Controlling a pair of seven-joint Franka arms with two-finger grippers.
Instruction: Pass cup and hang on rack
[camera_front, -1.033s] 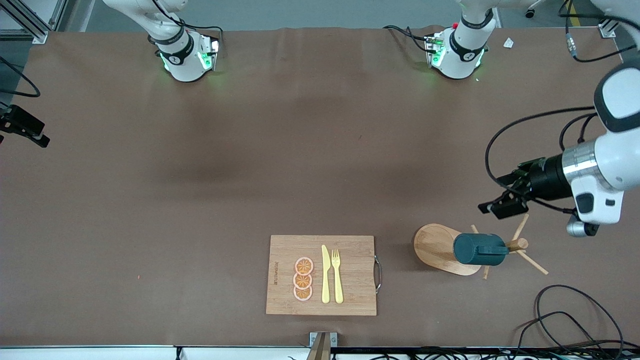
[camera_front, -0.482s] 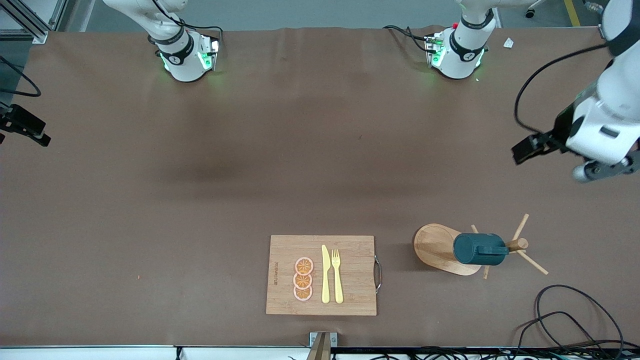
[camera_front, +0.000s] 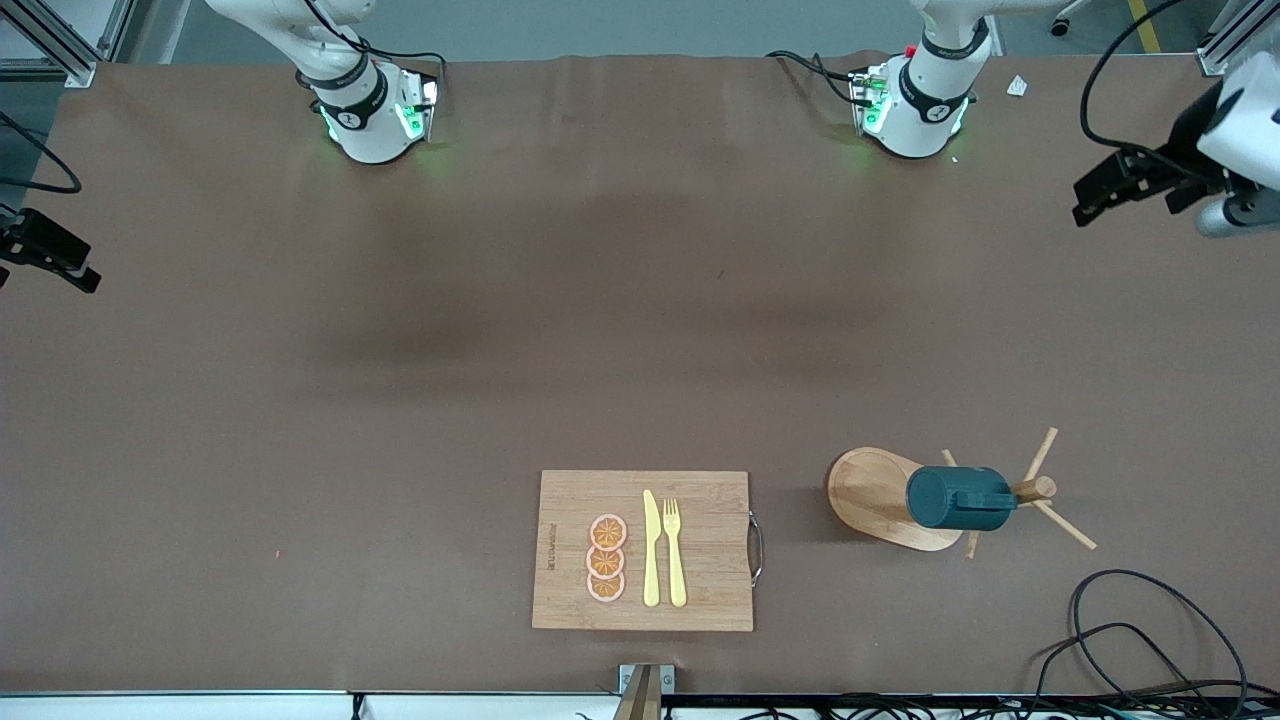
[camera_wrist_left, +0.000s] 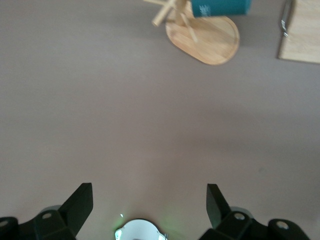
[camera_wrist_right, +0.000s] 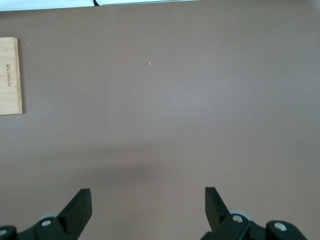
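The left claw (camera_front: 1095, 195) has drawn away from the rack (camera_front: 885, 497), both claws wide; board (camera_front: 640, 550) lettering unreadable.

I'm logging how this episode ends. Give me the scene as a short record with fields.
cup: hanging on a peg of the rack, held by nothing
left gripper: open, empty, over the table's left-arm end
right gripper: open, empty, over bare table
cutting board: holds orange slices, knife, fork
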